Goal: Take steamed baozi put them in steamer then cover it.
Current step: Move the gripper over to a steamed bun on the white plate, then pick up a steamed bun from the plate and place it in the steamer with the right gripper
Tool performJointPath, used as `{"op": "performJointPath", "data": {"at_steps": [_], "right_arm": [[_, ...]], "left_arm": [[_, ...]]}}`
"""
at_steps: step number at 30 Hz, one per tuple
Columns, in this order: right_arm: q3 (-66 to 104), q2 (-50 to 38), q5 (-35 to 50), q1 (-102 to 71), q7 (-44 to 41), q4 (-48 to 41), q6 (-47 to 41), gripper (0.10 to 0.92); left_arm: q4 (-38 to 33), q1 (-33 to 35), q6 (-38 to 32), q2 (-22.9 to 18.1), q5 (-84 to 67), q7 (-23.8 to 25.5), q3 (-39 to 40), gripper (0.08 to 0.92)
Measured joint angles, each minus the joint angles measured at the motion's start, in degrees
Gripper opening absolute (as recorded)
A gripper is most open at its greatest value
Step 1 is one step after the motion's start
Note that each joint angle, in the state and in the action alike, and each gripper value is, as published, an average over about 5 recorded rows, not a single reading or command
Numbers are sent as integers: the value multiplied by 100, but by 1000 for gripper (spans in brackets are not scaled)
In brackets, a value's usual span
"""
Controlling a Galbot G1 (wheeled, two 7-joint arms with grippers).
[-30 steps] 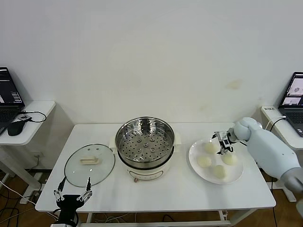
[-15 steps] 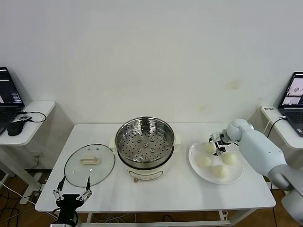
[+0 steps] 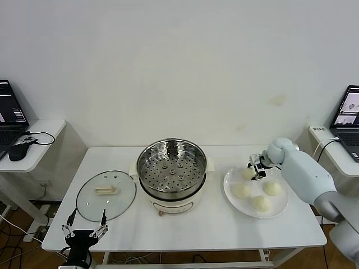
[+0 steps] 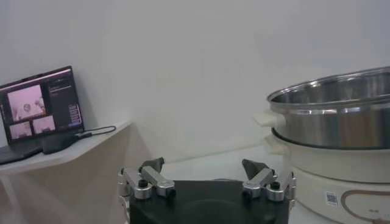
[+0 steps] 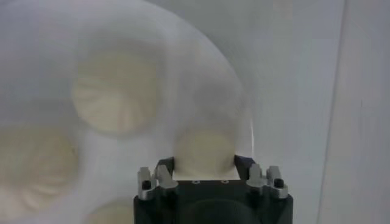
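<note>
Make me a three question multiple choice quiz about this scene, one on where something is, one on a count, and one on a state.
1. Where does the cover lie?
A. on the steamer
B. flat on the table, on the robot's left of the steamer
C. on the plate

2. How many steamed baozi are on the plate?
A. two
B. four
C. six

3. What is the right gripper doing?
A. closed on a baozi on the plate
B. hanging open over the steamer
C. holding the cover

Answers:
1. B, since the glass cover rests on the table beside the steamer, whose tray is uncovered.
2. B, since four buns sit on the plate, one between the gripper's fingers.
3. A, since the right wrist view shows the fingers on either side of one baozi.

The left gripper waits open at the table's near edge.
</note>
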Motion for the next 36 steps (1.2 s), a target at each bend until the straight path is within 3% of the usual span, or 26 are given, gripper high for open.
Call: {"op": "performJointPath", "data": {"at_steps": [10,22,36], "right_arm": [[-378,-449,577,263,-114,662,-181,568],[-1337,-1053,2002,1379,5,2070,-524,577],[-2855,-459,3414,3032,211,2782,-465,579]], "left_arm": [[-7,2,-5,14,-29,1,1,823],[17,-83,22,120,-261,83,73,823],[29,-129,16,81,-649,212,90,823]]}}
